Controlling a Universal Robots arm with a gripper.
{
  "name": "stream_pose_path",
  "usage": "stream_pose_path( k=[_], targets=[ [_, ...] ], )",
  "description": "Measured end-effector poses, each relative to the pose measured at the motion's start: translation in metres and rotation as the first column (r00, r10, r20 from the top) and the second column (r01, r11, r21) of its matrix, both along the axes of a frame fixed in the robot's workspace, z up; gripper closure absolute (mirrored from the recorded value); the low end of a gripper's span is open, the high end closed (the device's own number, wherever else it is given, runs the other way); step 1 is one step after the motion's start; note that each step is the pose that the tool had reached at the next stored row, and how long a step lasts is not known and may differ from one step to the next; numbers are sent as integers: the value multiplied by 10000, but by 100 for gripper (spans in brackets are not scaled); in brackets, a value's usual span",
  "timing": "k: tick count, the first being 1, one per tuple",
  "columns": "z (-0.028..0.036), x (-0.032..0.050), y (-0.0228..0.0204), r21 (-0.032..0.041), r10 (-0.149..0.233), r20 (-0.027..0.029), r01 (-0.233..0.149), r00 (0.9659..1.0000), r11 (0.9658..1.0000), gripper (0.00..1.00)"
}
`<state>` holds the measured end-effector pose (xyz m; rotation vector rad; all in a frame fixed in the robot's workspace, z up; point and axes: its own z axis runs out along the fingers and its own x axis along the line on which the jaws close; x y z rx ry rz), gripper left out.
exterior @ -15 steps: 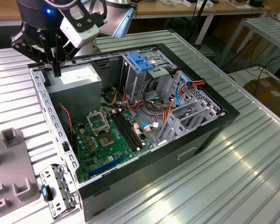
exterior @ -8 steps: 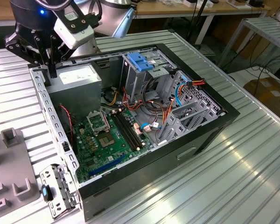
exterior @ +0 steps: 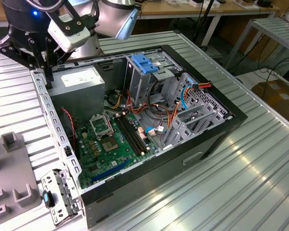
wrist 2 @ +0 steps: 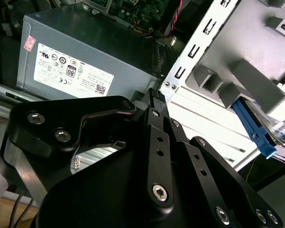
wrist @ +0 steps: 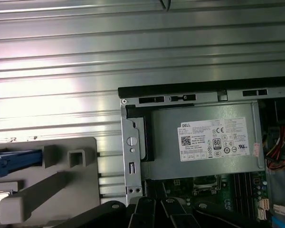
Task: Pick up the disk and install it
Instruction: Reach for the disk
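The disk (wrist: 12,161) lies in a grey holder (wrist: 61,185) beside the open computer case (exterior: 149,120). In the first wrist view its blue carrier frame and a corner of its white label show. In the second wrist view the blue frame edge of the disk (wrist 2: 256,134) sticks out of the same holder (wrist 2: 237,80). My black gripper (exterior: 48,74) hangs over the case's rear corner at the exterior view's left, beside the grey power-supply box (exterior: 82,82). The gripper (wrist 2: 149,97) looks shut, holds nothing, and is well apart from the disk.
Inside the case stand a tall grey cage with a blue cap (exterior: 147,67), the green motherboard (exterior: 111,139) and bundles of cables (exterior: 173,110). The case's perforated side rail (exterior: 53,125) runs along its edge. A metal bracket with a blue clip (exterior: 55,197) sticks out from the case's rear edge.
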<state>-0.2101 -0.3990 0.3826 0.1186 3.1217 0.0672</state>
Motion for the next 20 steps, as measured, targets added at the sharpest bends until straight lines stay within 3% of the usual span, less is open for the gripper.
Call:
stream_pose_path(
  k=[20],
  targets=[
    [-29, -305, 0, 1, 0, -11, 0, 10000, 10000, 89]
  ],
)
